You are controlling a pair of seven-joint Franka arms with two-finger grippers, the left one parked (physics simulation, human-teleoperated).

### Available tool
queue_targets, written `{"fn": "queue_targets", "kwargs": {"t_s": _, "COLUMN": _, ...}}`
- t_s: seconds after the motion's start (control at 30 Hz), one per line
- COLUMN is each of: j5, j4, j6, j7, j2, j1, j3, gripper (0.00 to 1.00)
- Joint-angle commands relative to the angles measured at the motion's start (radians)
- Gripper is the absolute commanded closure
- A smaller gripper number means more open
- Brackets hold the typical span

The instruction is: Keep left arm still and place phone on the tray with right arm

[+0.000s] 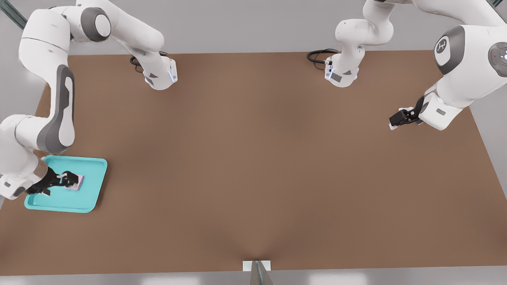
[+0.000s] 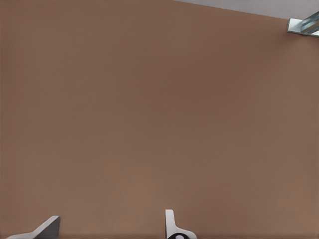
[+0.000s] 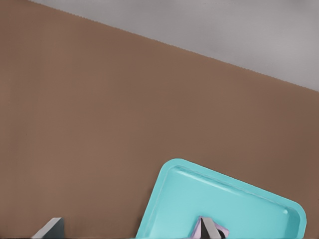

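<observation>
One pale pink phone [image 1: 75, 182], by one finger of the right arm's open gripper [image 1: 68, 179], lying in the middle of the teal tray [image 1: 93, 196] near the desk's [image 1: 253, 158] corner, already released.

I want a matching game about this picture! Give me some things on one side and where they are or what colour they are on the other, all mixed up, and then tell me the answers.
Things:
1. phone
2. tray
3. gripper
4. table

Descriptions:
A. brown, and takes up most of the front view
B. teal, near the table's edge at the front view's left
C. pale pink, on the tray's inside
D. black, right at the phone above the tray

Right pairs: 1-C, 2-B, 3-D, 4-A
</observation>
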Motion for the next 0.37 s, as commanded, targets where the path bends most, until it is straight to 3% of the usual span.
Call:
{"fn": "queue_targets", "kwargs": {"t_s": 0.0, "j5": -0.042, "j4": -0.102, "j6": -0.173, "j7": 0.273, "j2": -0.184, "j1": 0.067, "j3": 0.042, "gripper": 0.0}}
{"fn": "queue_targets", "kwargs": {"t_s": 0.03, "j5": -0.039, "j4": -0.117, "j6": -0.263, "j7": 0.381, "j2": -0.234, "j1": 0.134, "j3": 0.038, "gripper": 0.0}}
{"fn": "queue_targets", "kwargs": {"t_s": 0.07, "j5": 0.032, "j4": 0.074, "j6": -0.473, "j7": 0.396, "j2": -0.185, "j1": 0.243, "j3": -0.055, "gripper": 0.0}}
{"fn": "queue_targets", "kwargs": {"t_s": 0.13, "j5": 0.104, "j4": 0.09, "j6": -0.512, "j7": 0.393, "j2": -0.215, "j1": 0.385, "j3": -0.239, "gripper": 0.06}}
{"fn": "queue_targets", "kwargs": {"t_s": 0.2, "j5": 0.101, "j4": 0.084, "j6": -0.477, "j7": 0.384, "j2": -0.23, "j1": 0.389, "j3": -0.259, "gripper": 0.0}}
{"fn": "queue_targets", "kwargs": {"t_s": 0.33, "j5": 0.078, "j4": 0.061, "j6": -0.472, "j7": 0.432, "j2": -0.235, "j1": 0.406, "j3": -0.264, "gripper": 0.0}}
